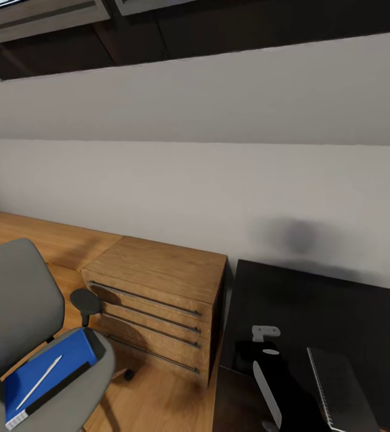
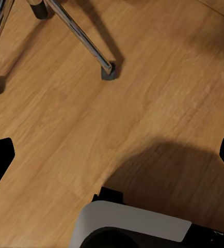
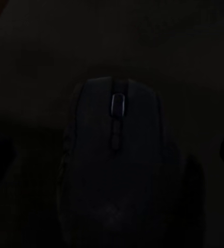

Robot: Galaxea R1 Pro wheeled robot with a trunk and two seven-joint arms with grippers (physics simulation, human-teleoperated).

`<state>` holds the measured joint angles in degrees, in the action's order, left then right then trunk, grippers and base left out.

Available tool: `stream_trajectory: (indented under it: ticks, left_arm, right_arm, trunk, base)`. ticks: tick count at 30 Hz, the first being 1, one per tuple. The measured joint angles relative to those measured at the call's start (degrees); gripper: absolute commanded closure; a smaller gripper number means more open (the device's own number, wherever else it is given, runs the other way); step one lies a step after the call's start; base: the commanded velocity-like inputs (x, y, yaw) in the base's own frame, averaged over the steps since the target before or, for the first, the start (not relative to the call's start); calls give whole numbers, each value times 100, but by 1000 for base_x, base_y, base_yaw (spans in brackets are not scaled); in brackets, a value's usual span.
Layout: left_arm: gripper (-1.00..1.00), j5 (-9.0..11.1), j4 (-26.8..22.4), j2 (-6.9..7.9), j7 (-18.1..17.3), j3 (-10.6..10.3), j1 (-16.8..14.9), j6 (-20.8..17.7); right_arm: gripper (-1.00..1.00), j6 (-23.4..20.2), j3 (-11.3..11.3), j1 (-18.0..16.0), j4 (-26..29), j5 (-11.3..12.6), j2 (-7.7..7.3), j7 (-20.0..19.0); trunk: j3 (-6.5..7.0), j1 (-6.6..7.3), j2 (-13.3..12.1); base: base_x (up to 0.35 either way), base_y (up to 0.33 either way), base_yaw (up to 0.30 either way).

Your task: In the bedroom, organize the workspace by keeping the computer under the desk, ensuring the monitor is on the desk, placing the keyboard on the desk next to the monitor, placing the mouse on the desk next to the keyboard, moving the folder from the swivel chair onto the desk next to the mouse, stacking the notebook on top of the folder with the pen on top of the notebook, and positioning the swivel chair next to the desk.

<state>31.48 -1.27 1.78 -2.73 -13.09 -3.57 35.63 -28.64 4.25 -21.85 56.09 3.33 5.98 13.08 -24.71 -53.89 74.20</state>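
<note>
The swivel chair (image 1: pixel 21 312) stands at the lower left of the head view. On its grey seat lies the blue folder (image 1: pixel 45 375) with a thin white pen (image 1: pixel 39 381) on top. The glossy black desk (image 1: pixel 339 312) fills the lower right, and the grey notebook (image 1: pixel 342 387) lies on it near the front. In the right wrist view the dark mouse (image 3: pixel 117 170) rests on the desk just beneath my right gripper (image 3: pixel 112 155), which is open with its fingers wide on either side. My left gripper (image 2: pixel 112 155) hangs open over the wood floor near the chair's chrome legs (image 2: pixel 81 39).
A low oak drawer unit (image 1: pixel 159 300) stands between chair and desk, against a grey-white wall under a sloped ceiling. Pale grey parts of my right arm (image 1: pixel 267 390) show over the desk's near left corner. My own white base (image 2: pixel 132 227) lies below the left gripper.
</note>
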Motion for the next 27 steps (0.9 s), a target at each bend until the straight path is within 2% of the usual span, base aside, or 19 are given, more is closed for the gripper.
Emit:
stream_trajectory:
  ticks: [4, 14, 21, 22, 27]
  left_arm:
    - [-100, 0, 0, 3, 2, 0, 0, 0]
    - [-100, 14, 0, 6, 2, 7, 0, 8]
    - [-100, 17, 0, 6, 7, 16, 0, 1]
    - [-100, 17, 0, 6, 6, 16, 0, 1]
    - [-100, 17, 0, 9, 10, 18, 0, 0]
  right_arm:
    - [-100, -2, 0, 0, 5, 0, -5, 6]
    - [-100, 18, -4, -1, 76, 33, -5, 4]
    - [-100, 19, -5, -1, 77, 32, -6, 7]
    - [100, 18, -5, -1, 77, 32, -6, 9]
    - [100, 11, -6, -2, 80, 3, -6, 6]
  trunk:
    - [0, 0, 0]
    - [-178, -219, 401]
    - [-179, -219, 402]
    - [-179, -219, 402]
    - [-179, -219, 402]
  base:
    - [0, 0, 0]
    - [0, 0, 0]
    - [0, 0, 0]
    - [0, 0, 0]
    - [0, 0, 0]
